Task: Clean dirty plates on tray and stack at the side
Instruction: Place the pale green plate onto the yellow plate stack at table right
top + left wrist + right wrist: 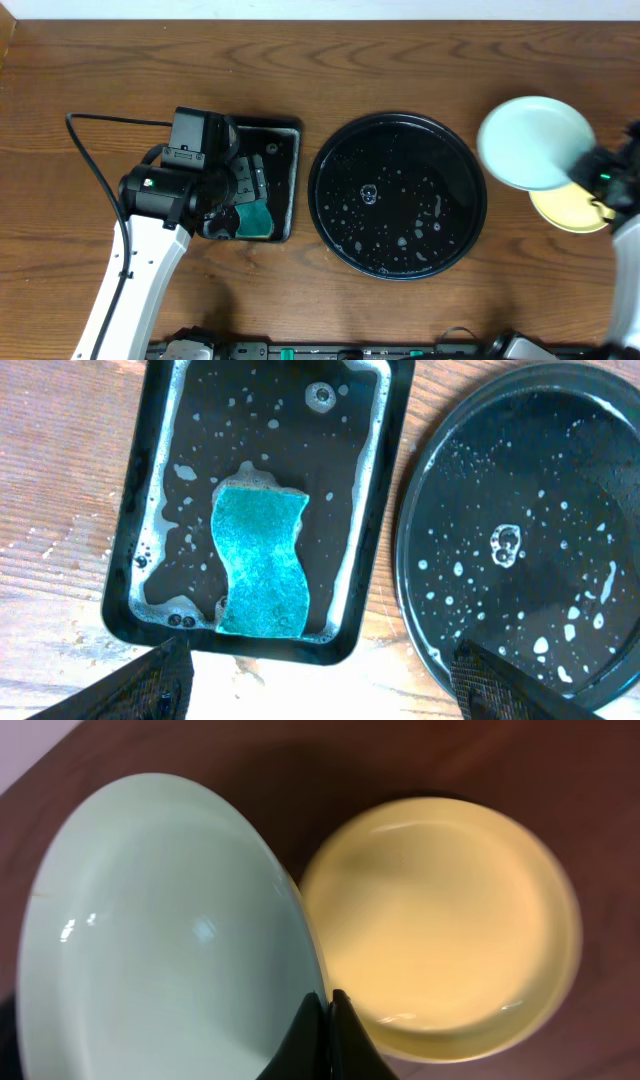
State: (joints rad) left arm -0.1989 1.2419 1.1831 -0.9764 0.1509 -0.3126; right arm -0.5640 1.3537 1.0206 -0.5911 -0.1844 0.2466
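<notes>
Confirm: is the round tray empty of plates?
Empty: only soapy droplets on the round tray. The blue plate and yellow plate are off to its right.

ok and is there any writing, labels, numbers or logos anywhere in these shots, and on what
No text can be read in any view.
pale blue plate, yellow plate, round tray, rectangular tray, sponge: plain, no print on any of them.
black housing on the left arm: a small pale strip that may be a label, too small to read.
</notes>
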